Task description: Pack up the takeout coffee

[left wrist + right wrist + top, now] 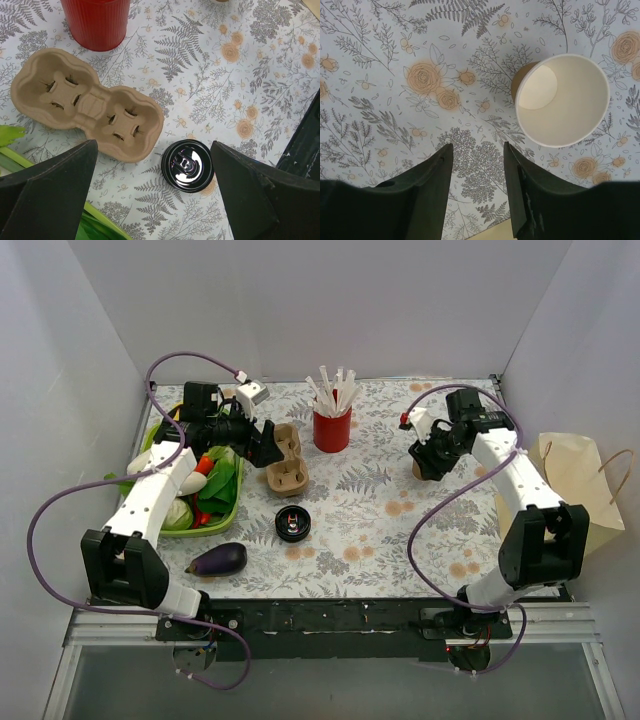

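Observation:
The takeout coffee cup [562,100] is a tan kraft cup, upright, without a lid, white inside. It stands on the floral cloth just ahead and to the right of my right gripper [477,150], which is open and empty, with the cup outside its fingers. In the top view only a sliver of the cup [421,471] shows under the right gripper [432,452]. My left gripper [155,190] is open and empty, tilted toward a black cup lid [188,165] beside the beige pulp carrier [85,102]. In the top view the left gripper [268,448] is at the carrier's [285,462] left side.
A red cup of white straws [332,426] stands to the right of the carrier. The black lid [292,523] lies mid-table. A green basket of vegetables [232,502] sits at the left, an eggplant [216,560] near the front. A paper bag [575,485] stands at the right edge.

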